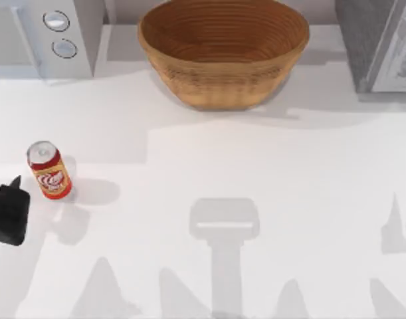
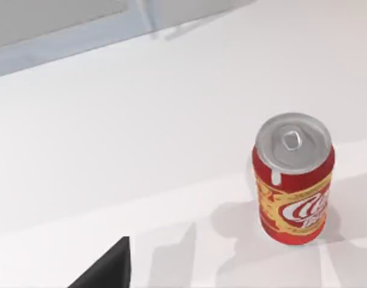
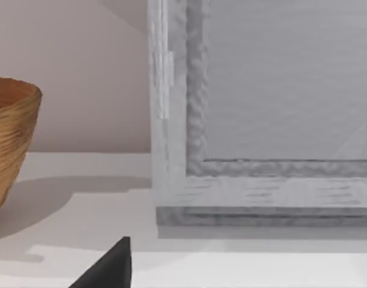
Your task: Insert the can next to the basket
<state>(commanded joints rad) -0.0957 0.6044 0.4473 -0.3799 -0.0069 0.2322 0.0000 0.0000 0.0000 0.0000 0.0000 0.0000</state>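
The can (image 1: pixel 48 170) stands upright on the white table near the left edge, red and orange with a white swirl logo and a silver top; the left wrist view shows it too (image 2: pixel 293 178). My left gripper (image 1: pixel 10 212) hovers just in front of it and slightly to its left, apart from it and holding nothing. The basket (image 1: pixel 222 50), a large light brown woven bowl, sits at the back centre, far from the can. Its side (image 3: pixel 9 144) appears in the right wrist view, where a dark tip of my right gripper (image 3: pixel 108 270) also pokes in.
A white appliance with two round knobs (image 1: pixel 53 33) stands at the back left. A grey framed box (image 1: pixel 379 43) stands at the back right, close before the right wrist camera (image 3: pixel 261 120). Open table lies between the can and the basket.
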